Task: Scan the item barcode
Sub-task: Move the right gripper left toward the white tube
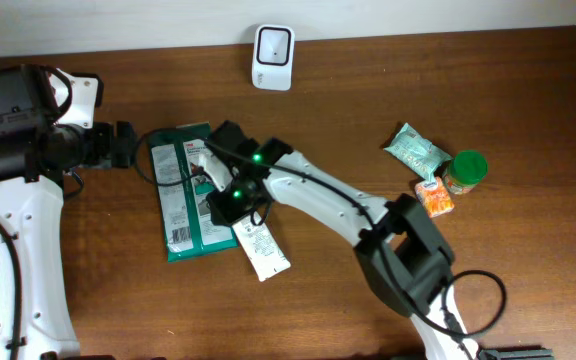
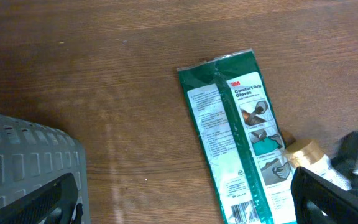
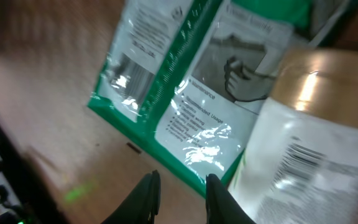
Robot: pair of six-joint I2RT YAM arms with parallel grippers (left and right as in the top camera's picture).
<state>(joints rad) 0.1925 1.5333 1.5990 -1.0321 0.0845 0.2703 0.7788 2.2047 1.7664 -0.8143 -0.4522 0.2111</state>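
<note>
A flat green and white glove package [image 1: 181, 195] lies on the wooden table, left of the middle. Its barcode [image 2: 242, 212] shows in the left wrist view and again as the barcode [image 3: 135, 71] in the right wrist view. A white pouch with a gold top [image 1: 259, 246] lies against the package's right edge. My right gripper [image 1: 230, 200] hovers over that edge; its jaws [image 3: 182, 180] stand a narrow gap apart with nothing between them. My left gripper [image 1: 128, 143] is wide open at the package's [image 2: 229, 124] top left corner, holding nothing.
A white scanner unit [image 1: 273, 57] stands at the back edge. To the right lie a green snack pack [image 1: 415, 150], an orange packet [image 1: 434, 196] and a green-lidded jar [image 1: 465, 172]. The pouch [image 3: 316, 143] fills the right of the right wrist view.
</note>
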